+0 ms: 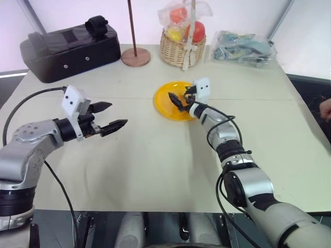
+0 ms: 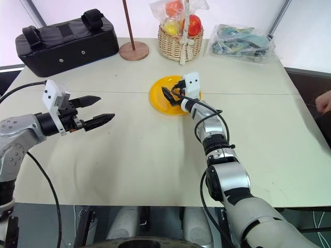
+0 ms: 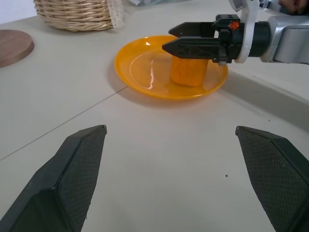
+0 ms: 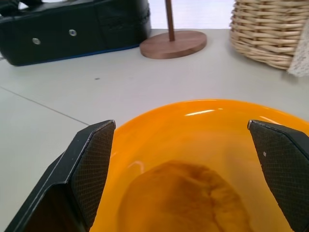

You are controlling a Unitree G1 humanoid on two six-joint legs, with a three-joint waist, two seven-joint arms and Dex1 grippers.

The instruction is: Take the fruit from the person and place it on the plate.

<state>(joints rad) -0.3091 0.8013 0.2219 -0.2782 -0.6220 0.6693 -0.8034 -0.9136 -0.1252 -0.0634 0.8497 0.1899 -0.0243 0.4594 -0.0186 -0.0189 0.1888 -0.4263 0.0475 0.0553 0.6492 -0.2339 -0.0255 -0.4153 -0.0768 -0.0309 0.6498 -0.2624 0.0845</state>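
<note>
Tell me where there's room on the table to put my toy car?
Bare table lies between the left gripper and the right arm, in front of the plate. The back is crowded: black bag, basket, wooden base.

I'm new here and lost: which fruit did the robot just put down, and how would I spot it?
Find the bright yellow plate mid-table, in front of the wicker basket. The fruit sits on it, between the open right pincer fingers. It is bare, blocky and yellow-orange; the basket's fruits are wrapped in plastic.
</note>
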